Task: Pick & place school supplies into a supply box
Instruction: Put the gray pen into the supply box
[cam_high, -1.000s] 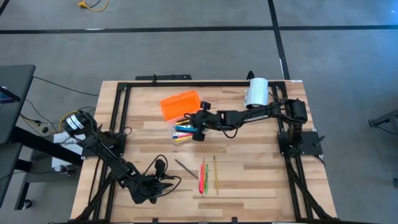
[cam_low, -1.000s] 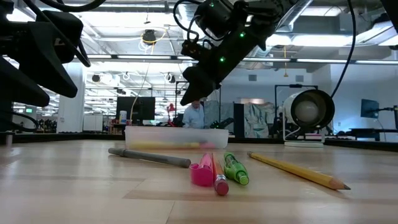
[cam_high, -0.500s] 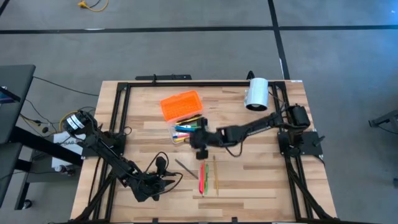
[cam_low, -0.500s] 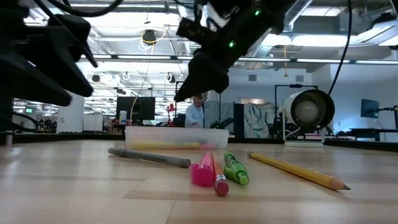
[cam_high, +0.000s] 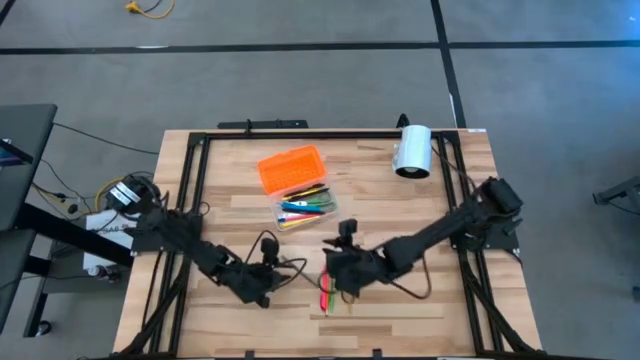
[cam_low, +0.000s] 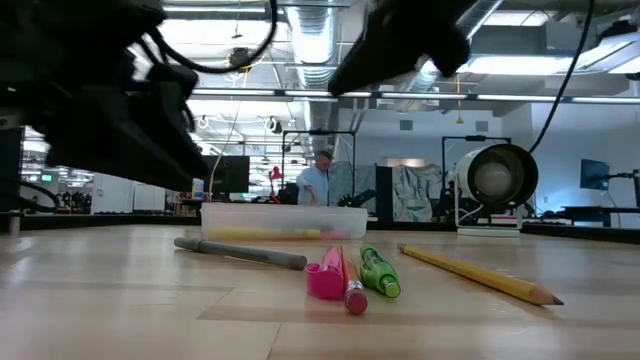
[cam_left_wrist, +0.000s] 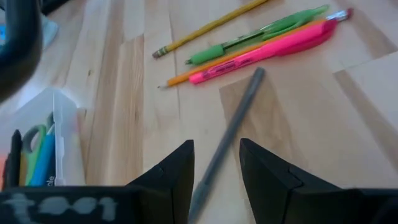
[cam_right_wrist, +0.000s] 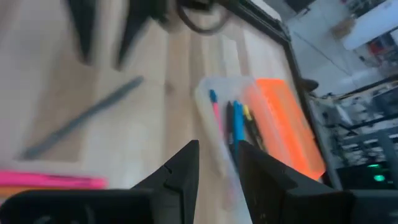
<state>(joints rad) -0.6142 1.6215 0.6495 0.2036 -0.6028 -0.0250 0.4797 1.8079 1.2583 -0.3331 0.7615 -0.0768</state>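
Left gripper (cam_left_wrist: 214, 168) hovering over grey pen (cam_left_wrist: 227, 134), fingers apart, gripping nothing. Right gripper (cam_right_wrist: 217, 165) hanging above pink pen (cam_high: 323, 290) and pencils near table's front edge, fingers spread, empty too. Pencil case (cam_high: 303, 210) sitting mid-table, already holding few coloured pens, orange lid (cam_high: 291, 167) lying right behind it. Yellow pencil (cam_low: 480, 273), green pen (cam_low: 380, 271) lying loose on table (cam_high: 420, 215).
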